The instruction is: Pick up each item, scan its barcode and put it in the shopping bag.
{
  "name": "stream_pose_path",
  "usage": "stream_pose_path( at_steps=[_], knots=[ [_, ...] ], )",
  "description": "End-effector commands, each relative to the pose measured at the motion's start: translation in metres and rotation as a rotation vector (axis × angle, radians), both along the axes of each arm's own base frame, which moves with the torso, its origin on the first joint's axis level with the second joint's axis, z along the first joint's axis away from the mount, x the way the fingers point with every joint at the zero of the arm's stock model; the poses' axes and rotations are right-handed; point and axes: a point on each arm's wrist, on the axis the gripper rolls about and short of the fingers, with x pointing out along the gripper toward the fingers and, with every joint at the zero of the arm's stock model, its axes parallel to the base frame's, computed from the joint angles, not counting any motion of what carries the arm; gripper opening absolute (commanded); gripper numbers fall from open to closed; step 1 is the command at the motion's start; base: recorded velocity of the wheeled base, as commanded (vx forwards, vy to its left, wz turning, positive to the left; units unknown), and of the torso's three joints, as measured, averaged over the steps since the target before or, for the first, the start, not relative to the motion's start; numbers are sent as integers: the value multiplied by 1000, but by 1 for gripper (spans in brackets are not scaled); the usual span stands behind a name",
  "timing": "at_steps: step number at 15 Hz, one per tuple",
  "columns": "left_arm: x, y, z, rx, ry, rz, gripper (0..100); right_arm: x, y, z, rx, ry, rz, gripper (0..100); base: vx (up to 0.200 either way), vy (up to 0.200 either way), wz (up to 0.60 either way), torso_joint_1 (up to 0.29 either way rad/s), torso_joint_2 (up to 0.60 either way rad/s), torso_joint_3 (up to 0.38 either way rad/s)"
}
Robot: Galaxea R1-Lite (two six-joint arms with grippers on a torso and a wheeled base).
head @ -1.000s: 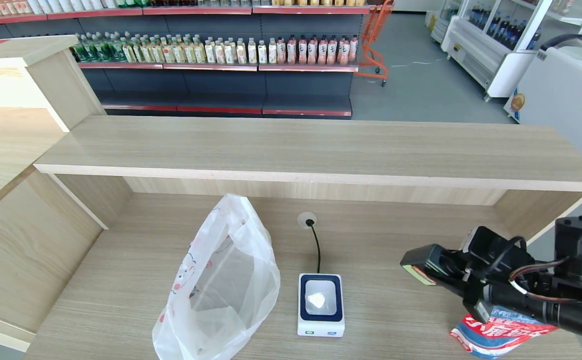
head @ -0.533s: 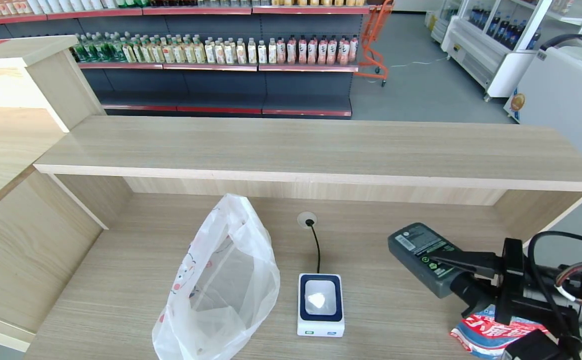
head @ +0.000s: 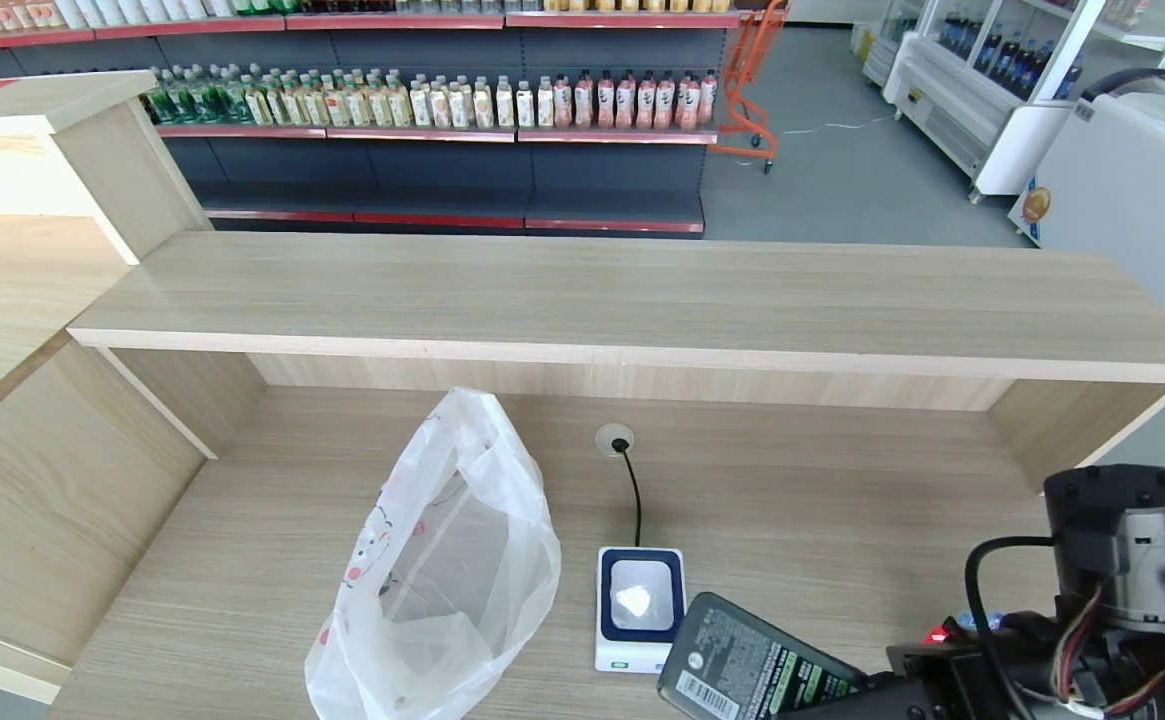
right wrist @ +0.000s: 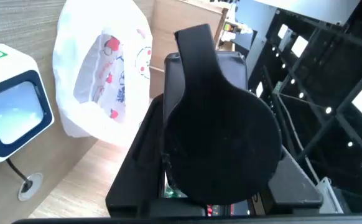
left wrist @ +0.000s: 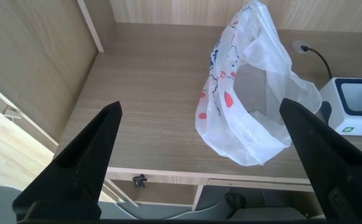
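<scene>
Scanning step in hand, by the look of it: dark grey pack (head: 742, 660) hanging just right of the scanner (head: 641, 600), over its near right corner, barcode label facing up. Next, probably turning that label down onto the window, then left into the shopping bag (head: 442, 570). Right gripper (head: 877, 688) clamped on the pack's right end, parted only by its thickness.

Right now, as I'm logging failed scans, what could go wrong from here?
The dark grey flat packet in the right claw shows its barcode upward, away from the window of the white, blue-framed scanner, so the scan may fail.
The packet's corner sits close by the scanner and might knock it.
The thin white plastic bag sags unheld; a drop could miss.
</scene>
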Motion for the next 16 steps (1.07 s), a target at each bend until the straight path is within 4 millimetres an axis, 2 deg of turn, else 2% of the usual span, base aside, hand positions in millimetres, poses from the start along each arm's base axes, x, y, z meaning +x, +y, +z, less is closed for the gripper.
stream_pose_path(
  at_steps=[1, 16],
  knots=[
    [0, 0, 0, 0, 0, 0, 100, -4, 0, -4, -1, 17, 42, 0, 0, 0, 0, 0, 0, 0],
    [0, 0, 0, 0, -1, 0, 100, -14, 0, 0, 0, 0, 72, 0, 0, 0, 0, 0, 0, 0]
  ],
)
